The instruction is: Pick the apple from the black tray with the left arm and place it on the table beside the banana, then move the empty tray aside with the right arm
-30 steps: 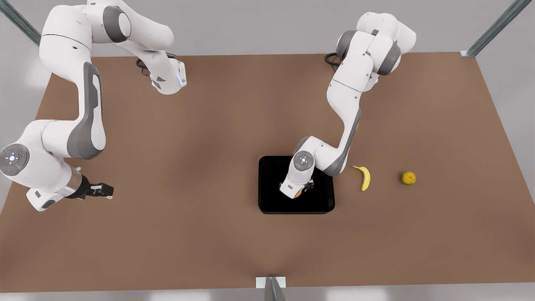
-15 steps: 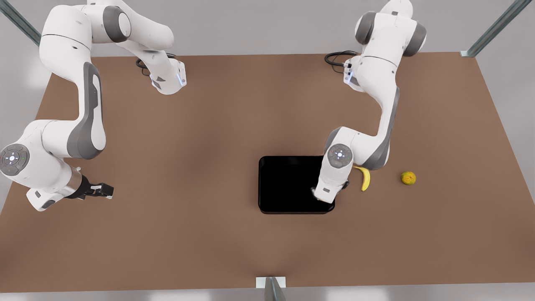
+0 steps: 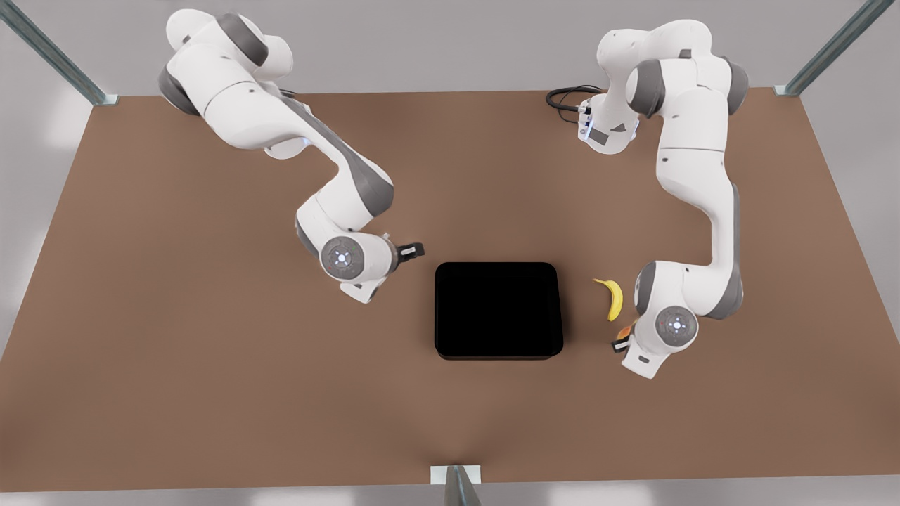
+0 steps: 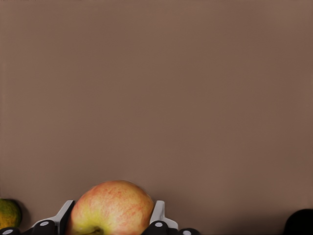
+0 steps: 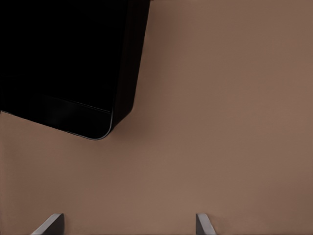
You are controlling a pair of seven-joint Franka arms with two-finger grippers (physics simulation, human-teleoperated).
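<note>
Red-yellow apple (image 4: 111, 208) sits gripped in the left hand (image 4: 110, 220) just beside the banana (image 3: 614, 298), on the front view's right, off the black tray (image 3: 498, 310); placing step in hand; next: lower to the brown counter (image 3: 211, 386), release; right hand (image 5: 128, 224), fingers spread and empty, hovers near the tray's corner, ready to push.

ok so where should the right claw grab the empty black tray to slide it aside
Grip the low rim of the black tray at the edge on the front view's left, nearest the open right claw. The tray lies flat, so only the thin raised rim fits between its fingers.
</note>
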